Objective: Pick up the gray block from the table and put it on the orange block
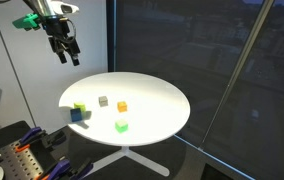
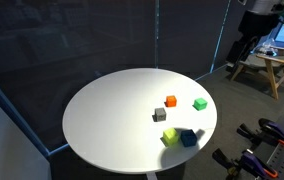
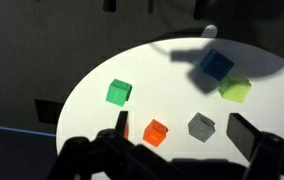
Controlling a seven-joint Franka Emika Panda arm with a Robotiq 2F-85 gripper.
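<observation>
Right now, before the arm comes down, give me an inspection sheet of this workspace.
Surface: round white table, holding five cubes.
Job's things: gray block and orange block near each other, apart, nothing stacked.
Clutter: green cube alone; blue cube and yellow-green cube close together.
Grippers: hand open, empty, raised well above the table.
Cables: a black one beside the arm.
Surroundings: dark glass panels; wooden furniture beyond the table.
</observation>
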